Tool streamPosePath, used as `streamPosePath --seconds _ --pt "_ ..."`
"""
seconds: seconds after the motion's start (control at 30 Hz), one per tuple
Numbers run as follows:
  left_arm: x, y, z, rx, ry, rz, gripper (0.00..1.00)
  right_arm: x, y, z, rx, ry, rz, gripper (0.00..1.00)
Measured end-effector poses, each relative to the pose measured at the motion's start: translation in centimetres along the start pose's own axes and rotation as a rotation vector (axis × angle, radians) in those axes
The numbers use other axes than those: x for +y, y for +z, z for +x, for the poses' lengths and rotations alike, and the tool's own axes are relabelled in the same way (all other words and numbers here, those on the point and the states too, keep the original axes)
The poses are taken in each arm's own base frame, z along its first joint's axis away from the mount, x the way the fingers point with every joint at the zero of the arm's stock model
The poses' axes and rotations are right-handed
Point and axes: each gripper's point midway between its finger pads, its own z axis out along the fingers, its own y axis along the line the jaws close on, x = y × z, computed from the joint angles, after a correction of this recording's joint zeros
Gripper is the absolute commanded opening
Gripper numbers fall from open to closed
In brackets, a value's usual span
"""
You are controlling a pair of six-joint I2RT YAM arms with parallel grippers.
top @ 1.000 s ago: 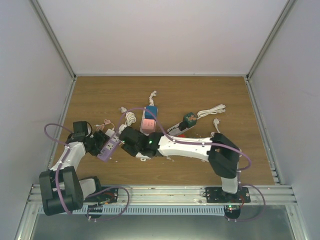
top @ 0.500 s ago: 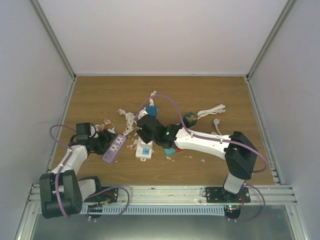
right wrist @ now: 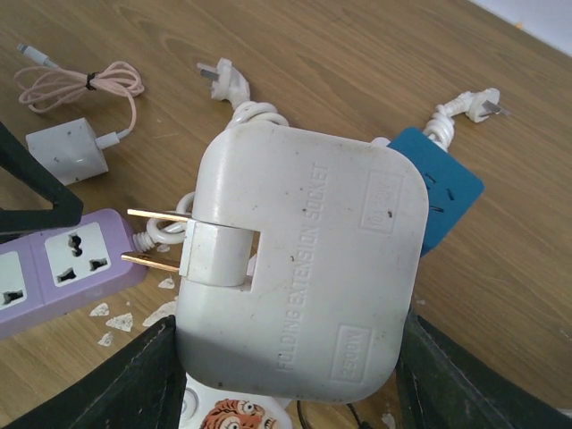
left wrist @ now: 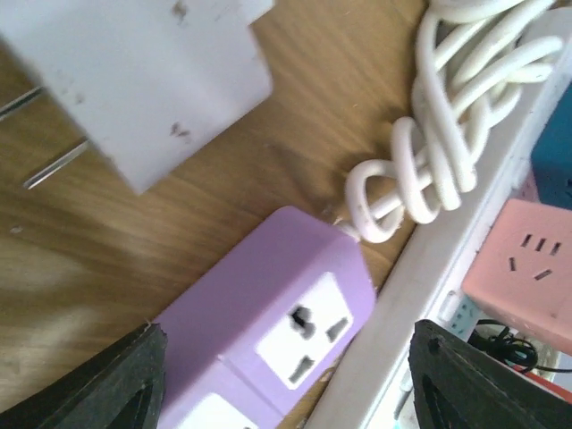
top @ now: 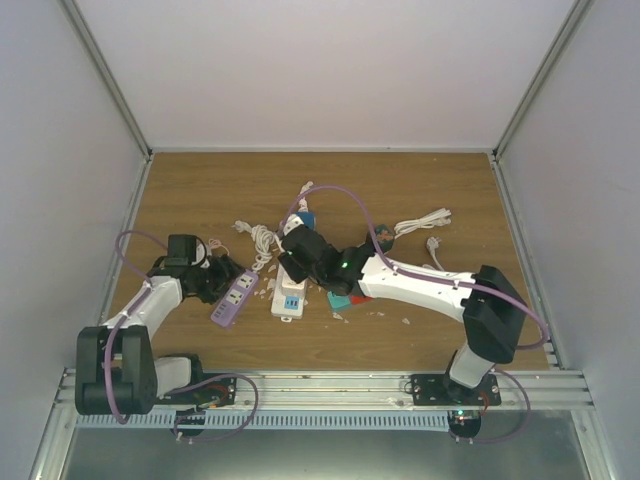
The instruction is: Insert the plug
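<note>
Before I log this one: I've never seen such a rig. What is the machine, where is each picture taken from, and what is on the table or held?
Two robot arms are bolted at the table's near edge, each with a two-finger gripper. The wide picture looks down from above and behind; the other two come from cameras on the left and right wrists. On the table lie a purple strip, a white strip, a charger with a pink cable, a blue cube, a pink cube and white cords. The right gripper is shut on a white plug, prongs out. The left gripper is open over the purple strip.
</note>
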Motion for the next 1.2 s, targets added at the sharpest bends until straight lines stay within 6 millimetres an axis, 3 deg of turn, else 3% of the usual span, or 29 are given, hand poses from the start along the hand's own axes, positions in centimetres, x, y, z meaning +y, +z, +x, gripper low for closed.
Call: streamPosePath --seconds 0.23,0.3,0.43,0.57,0.7,0.83,1.07,1.2 --pt "-1.5 -1.9 -2.3 -0.097 0.052 -0.043 0.81 -1.7 -0.7 -1.2 -0.056 0.008 0.014 0.57" --pt "-3.0 -3.0 -3.1 -0.134 0.087 -0.015 0.83 -2.2 -0.9 -1.3 -0.069 0.01 0.014 0.57" --pt "-8.5 -5.9 -4.0 -0.18 0.216 0.163 0.86 -2.6 -0.9 -1.6 -0.094 0.012 -0.004 0.57" --pt "-14.5 -8.4 -2.4 -0.134 0.365 0.416 0.88 -2.1 -1.0 -2.2 -0.118 0.01 -0.043 0.57" --pt "-18.1 -9.2 0.6 -0.029 0.48 0.567 0.88 -1.3 -1.4 -2.8 -0.151 0.012 -0.092 0.57" --pt "-20.3 -9.5 3.0 0.063 0.556 0.658 0.85 -0.7 -2.0 -3.6 -0.183 0.016 -0.134 0.57" --pt "-20.8 -8.9 3.9 0.125 0.558 0.689 0.58 0.2 -2.8 -4.2 -0.216 -0.002 -0.199 0.58" --pt "-20.9 -8.7 3.9 0.135 0.547 0.692 0.33 0.9 -2.9 -4.2 -0.224 -0.017 -0.239 0.6"
